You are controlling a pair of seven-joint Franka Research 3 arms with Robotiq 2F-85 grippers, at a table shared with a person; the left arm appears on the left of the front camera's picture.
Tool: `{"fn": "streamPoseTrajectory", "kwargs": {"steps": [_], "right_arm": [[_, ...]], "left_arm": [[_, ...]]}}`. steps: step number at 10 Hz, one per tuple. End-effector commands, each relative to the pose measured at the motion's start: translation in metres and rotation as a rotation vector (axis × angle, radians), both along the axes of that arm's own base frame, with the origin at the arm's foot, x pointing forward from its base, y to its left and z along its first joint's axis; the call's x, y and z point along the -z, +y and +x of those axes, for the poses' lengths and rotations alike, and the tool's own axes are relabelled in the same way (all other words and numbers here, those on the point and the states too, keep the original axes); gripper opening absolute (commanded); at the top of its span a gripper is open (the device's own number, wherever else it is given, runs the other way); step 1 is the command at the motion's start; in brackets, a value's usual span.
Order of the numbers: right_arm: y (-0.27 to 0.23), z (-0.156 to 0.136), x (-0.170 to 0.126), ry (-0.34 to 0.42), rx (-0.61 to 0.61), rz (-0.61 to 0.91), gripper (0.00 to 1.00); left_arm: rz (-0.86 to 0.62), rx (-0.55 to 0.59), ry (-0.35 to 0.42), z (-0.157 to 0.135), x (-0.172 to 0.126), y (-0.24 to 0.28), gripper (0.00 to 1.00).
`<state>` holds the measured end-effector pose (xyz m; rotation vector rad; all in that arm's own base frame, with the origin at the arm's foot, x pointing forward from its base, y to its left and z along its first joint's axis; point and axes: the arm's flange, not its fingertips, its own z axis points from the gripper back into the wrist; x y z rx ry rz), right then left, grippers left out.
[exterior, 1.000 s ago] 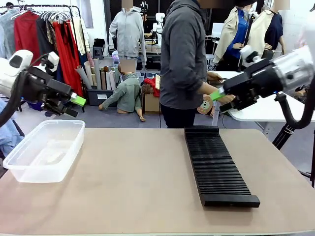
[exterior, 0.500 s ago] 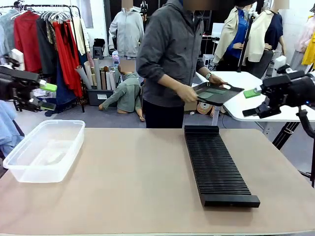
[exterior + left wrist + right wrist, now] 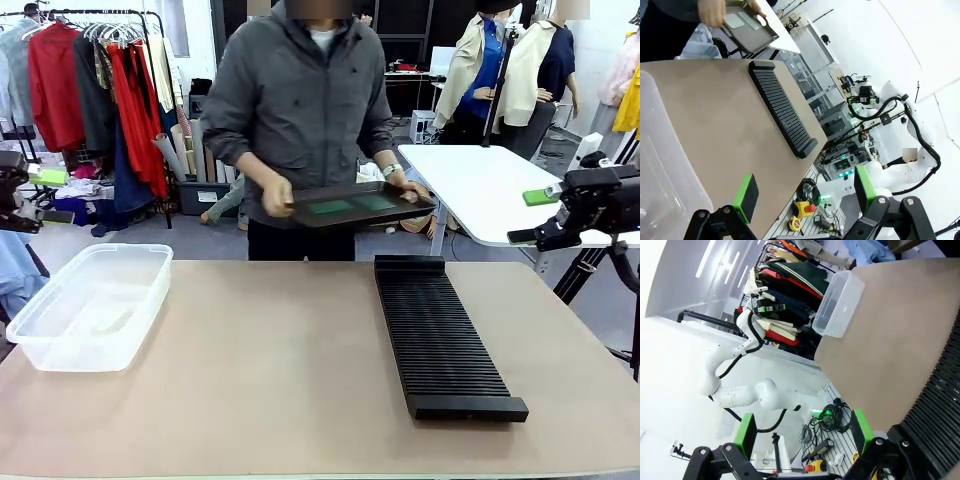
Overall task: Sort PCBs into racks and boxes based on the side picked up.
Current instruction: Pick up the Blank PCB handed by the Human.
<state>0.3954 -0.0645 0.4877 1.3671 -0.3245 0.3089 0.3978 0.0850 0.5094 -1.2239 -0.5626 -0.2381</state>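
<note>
Count two PCBs [image 3: 352,205], maybe more, flat on black tray [image 3: 390,211] in person's hands [image 3: 275,203] just past table [image 3: 270,370] far edge. Find rack [image 3: 440,340] running far edge toward near, right of middle; box [image 3: 120,248] at left edge. Read left gripper [image 3: 805,192] and right gripper [image 3: 803,432] both spread, empty, off the sides.

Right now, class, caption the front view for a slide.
Person holds tray of PCBs at table bearing box and rack.

I see tan table [image 3: 270,370] in front. Person in grey jacket [image 3: 300,110] stands at far edge, holds flat black tray [image 3: 300,213] level above it. Behind: clothes rail [image 3: 100,70] with red garments at left, white table [image 3: 480,185] at right. Cables [image 3: 805,192] on floor beside the tan one.
</note>
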Motion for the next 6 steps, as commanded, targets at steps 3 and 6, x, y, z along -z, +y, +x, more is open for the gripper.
{"fn": "streamPoseTrajectory", "kwargs": {"steps": [3,6], "right_arm": [[0.0007,0.0039,-0.005,-0.042,-0.009,0.037,1.0],[0.0021,0.0003,-0.0014,-0.016,-0.008,0.011,1.0]], "left_arm": [[-0.021,0.008,-0.031,0.0016,0.0099,0.0039,1.0],[0.002,0.004,-0.001,0.002,0.0098,0.0038,1.0]]}}
